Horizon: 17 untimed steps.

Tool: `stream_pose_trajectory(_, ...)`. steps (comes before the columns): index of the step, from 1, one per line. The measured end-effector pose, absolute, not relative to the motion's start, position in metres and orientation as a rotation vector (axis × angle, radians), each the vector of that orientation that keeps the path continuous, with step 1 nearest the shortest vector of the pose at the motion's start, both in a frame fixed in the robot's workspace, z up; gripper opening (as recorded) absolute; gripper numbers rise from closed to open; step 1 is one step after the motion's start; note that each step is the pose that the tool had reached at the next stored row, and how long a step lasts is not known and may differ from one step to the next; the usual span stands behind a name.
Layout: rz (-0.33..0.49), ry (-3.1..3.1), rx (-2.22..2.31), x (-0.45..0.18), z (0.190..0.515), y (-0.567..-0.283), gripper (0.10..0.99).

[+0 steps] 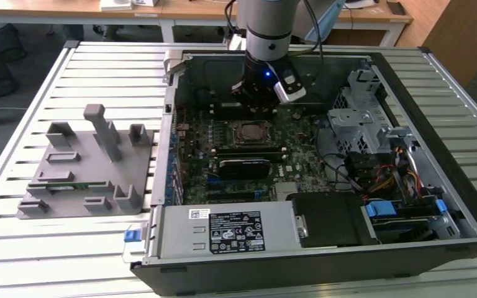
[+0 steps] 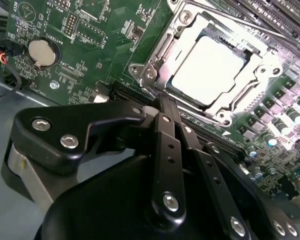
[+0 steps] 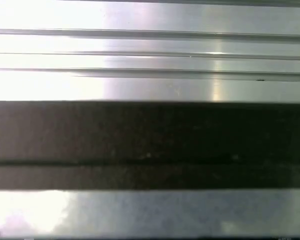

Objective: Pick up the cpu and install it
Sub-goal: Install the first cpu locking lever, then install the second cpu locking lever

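My gripper point(image 2: 165, 107) hangs inside the open computer case point(image 1: 437, 81), over the far part of the green motherboard point(image 1: 297, 155). In the second wrist view my two black fingers point(image 2: 169, 150) are pressed together with no gap that I can see, and there is nothing between them. So my gripper is closed and empty. The cpu point(image 2: 206, 69) is just past my fingertips in that view. It is a flat square chip with a pale, shiny metal top. It already sits in its socket point(image 2: 155, 60), and the silver metal frame lies around its edges. In the exterior view I can see the socket in the middle of the motherboard, just on the near side of my gripper. I think the cpu is light and stiff, like a small tile. It will not bend. The top looks smooth, so it could slip. I think it is easy to break too, because the little contacts under a chip like this get hurt easily. The best place to hold it is by two opposite side edges, softly, and flat. On the exterior view's left, a grey parts holder point(image 1: 89, 180) stands on the table point(image 1: 23, 242), with a thin green memory stick point(image 1: 72, 185) lying in it.
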<state>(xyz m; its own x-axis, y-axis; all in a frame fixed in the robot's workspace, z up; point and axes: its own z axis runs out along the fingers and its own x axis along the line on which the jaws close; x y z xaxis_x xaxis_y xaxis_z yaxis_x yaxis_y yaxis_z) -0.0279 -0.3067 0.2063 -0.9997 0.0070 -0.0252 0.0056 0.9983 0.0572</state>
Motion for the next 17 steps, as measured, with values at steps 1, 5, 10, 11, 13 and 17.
stream_pose_trajectory(1,0.089,3.115,0.010,-0.028,0.206,-0.307,0.106)
stream_pose_trajectory(5,0.089,3.115,0.010,-0.028,0.206,-0.308,0.106)
stream_pose_trajectory(10,0.089,3.115,0.010,-0.028,0.206,-0.311,0.106)
stream_pose_trajectory(11,0.089,3.115,0.010,-0.028,0.206,-0.311,0.106)
stream_pose_trajectory(13,0.089,3.115,0.010,-0.028,0.206,-0.313,0.106)
stream_pose_trajectory(17,0.089,3.115,0.010,-0.027,0.206,-0.317,0.106)
